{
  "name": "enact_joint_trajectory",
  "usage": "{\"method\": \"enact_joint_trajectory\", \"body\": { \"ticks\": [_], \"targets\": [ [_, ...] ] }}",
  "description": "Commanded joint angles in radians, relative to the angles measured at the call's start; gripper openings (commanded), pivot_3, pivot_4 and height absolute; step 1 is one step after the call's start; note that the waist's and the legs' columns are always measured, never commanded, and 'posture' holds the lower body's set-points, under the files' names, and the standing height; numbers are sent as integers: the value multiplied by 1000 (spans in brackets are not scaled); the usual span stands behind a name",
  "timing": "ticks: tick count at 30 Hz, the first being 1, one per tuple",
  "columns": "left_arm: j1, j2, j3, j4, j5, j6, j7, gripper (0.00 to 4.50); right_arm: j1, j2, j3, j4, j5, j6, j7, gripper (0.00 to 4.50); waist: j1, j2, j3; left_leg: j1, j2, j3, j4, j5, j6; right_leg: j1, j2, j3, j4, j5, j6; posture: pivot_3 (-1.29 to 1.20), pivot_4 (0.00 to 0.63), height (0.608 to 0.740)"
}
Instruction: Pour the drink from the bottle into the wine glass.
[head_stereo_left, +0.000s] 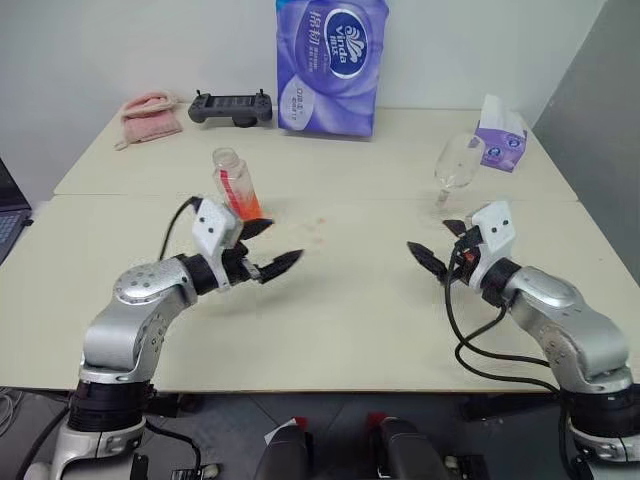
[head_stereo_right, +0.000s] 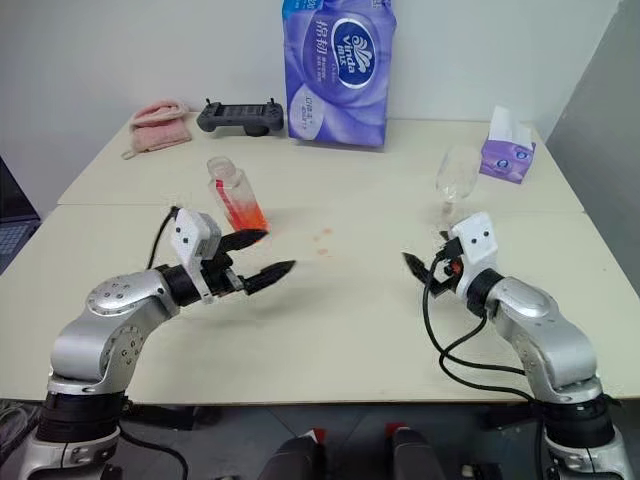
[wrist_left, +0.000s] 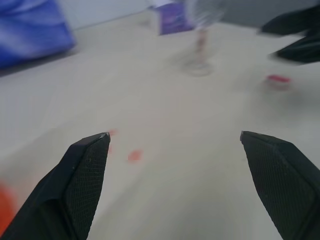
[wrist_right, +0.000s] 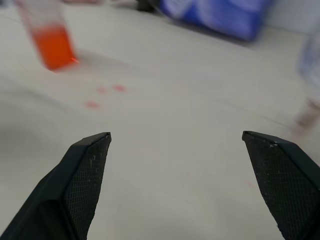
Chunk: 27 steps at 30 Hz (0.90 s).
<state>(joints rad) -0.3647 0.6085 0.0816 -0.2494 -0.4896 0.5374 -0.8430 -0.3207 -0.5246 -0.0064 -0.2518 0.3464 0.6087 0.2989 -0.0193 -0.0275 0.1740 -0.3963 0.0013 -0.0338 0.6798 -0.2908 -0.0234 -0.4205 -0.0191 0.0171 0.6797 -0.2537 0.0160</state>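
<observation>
left hand (head_stereo_left: 266, 248): fingers apart, empty, just in front of the bottle (head_stereo_left: 236, 184)
right hand (head_stereo_left: 441, 247): fingers apart, empty, near the wine glass (head_stereo_left: 458, 167)
bottle: standing on the counter (head_stereo_left: 340, 320), uncapped by the look of it; the drink (head_stereo_left: 245, 206) sits low in it
wine glass: upright, well right of the bottle; looks empty
spill: a few red drops (head_stereo_left: 320, 230) on the counter between them
next: my read, grip the bottle mid-body, keep it vertical, steady the glass before tipping
risk: open bottle, sloshes easily
</observation>
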Motion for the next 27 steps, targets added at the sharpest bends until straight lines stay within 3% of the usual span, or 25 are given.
{"method": "enact_joint_trajectory", "body": {
  "ticks": [1, 13, 27],
  "targets": [
    [-58, 1, -23, 5, -22, -13, -50, 4446, -88, 41, -9, 143, -86, -135, -31, 4500, -6, 0, 0, 0, 0, 0, 0, 0, 0, 0, 0, 0, 0, 0, 0, 0, 150, 740],
    [-112, -24, -73, 81, 16, -68, -97, 4446, -376, 210, -67, 790, -139, -503, 12, 4500, -13, 0, 0, 2, 1, 5, -1, 0, 0, 0, 1, 3, 0, 0, -1, 0, 150, 740],
    [-109, -30, -69, 92, 35, -93, -85, 4446, -656, 234, -103, 1295, -194, -735, 2, 4500, -14, 1, 0, 2, 2, 5, -1, 0, -1, -1, 0, 4, 0, 0, -1, 0, 150, 740]
  ]
}}
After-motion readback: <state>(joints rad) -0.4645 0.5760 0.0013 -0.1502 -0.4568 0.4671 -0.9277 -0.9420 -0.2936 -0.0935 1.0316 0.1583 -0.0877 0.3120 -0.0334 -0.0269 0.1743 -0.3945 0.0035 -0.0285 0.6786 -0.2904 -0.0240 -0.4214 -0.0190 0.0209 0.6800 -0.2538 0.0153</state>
